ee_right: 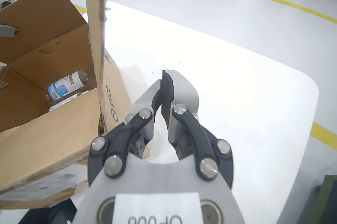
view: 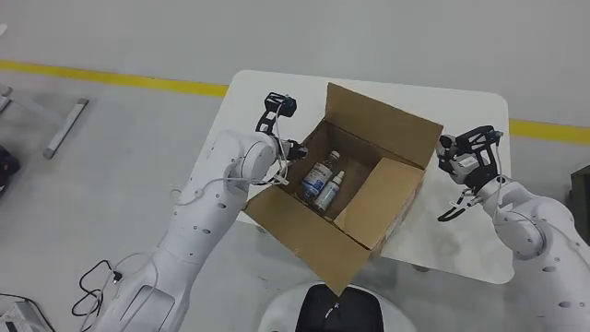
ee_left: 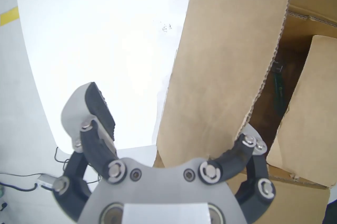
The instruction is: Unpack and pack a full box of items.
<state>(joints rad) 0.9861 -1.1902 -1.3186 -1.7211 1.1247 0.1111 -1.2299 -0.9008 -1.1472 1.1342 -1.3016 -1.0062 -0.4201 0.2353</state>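
- Sitting open on the white table [view: 461, 111]: one cardboard box [view: 304, 232], with its right flap folded inward over the opening and the others raised or folded outward.
- Contents: two bottles lie on the box floor, toward its left half.
- The larger bottle [view: 318, 177] is clear with a blue-and-white label. It also shows through the box opening in the right wrist view [ee_right: 65, 86].
- The smaller bottle [view: 330, 192] lies close alongside it. Cannot tell whether the two touch.
- Left gripper [ee_left: 163, 98]: at the box's left side, fingers spread wide and holding nothing.
- The left flap [ee_left: 223, 51] stands between the fingers.
- The outer finger [ee_left: 101, 106] sits over bare table, apart from the cardboard.
- The other finger is mostly hidden behind the flap on the box's inner side. Contact there cannot be judged.
- Right gripper [ee_right: 163, 88]: over the table just to the right of the box, fingers drawn together with the pads meeting at the tips and nothing between them.
- The back flap [ee_right: 96, 33] stands upright beside this gripper and apart from it.
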